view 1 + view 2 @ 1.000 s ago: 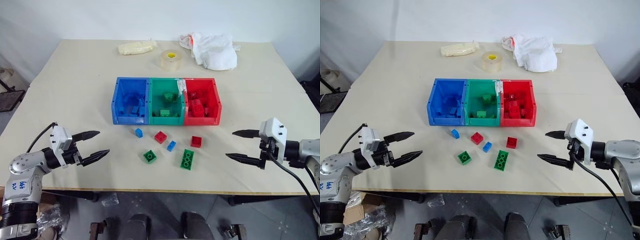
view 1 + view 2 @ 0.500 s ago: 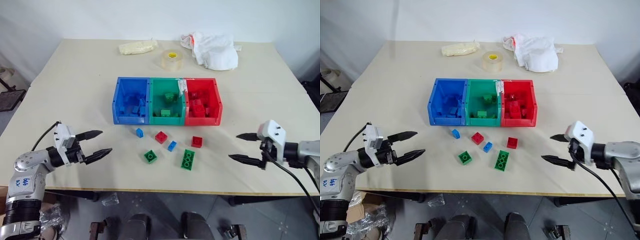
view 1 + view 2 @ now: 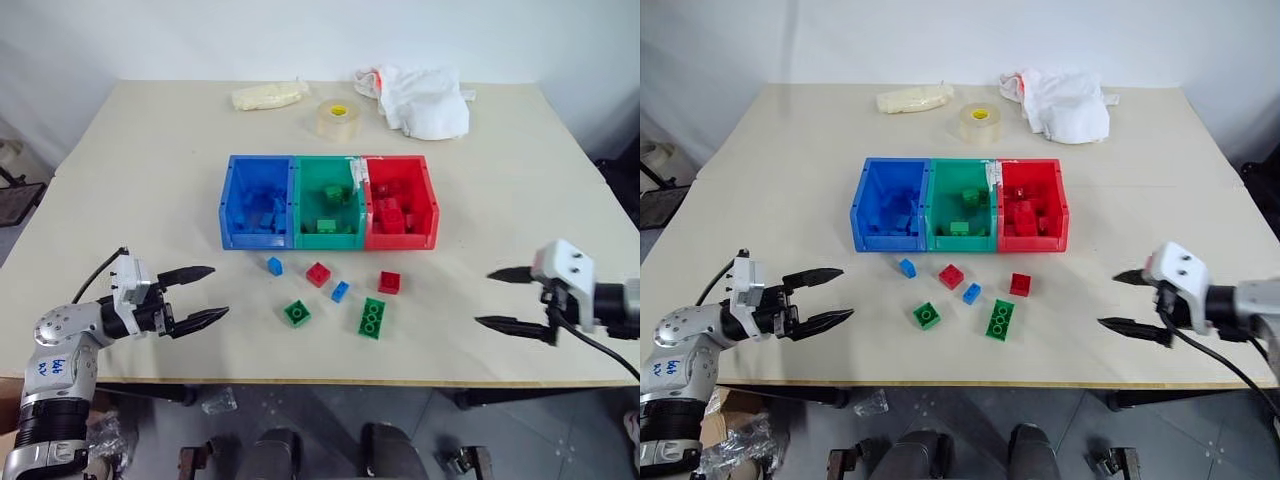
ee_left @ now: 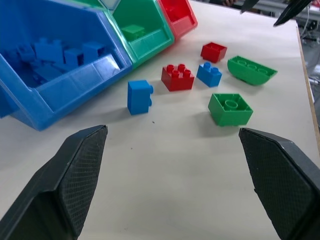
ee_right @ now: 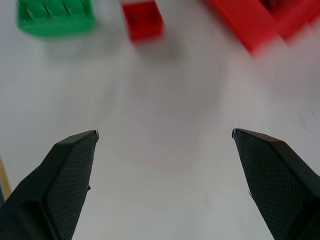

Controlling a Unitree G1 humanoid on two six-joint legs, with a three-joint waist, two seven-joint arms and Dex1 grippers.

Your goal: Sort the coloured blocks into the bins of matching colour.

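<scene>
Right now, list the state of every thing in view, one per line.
Left pincer: open, empty.
Right pincer: open, empty.
Bins: upright, open-topped, each partly filled with matching blocks.
Six loose blocks: unsorted, on the table in front of the bins.
Tape roll: lying flat.
White cloth: crumpled.

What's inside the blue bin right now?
The blue bin holds several blue blocks, piled toward its front. Its front wall hides the lowest ones, so no exact count.
</scene>
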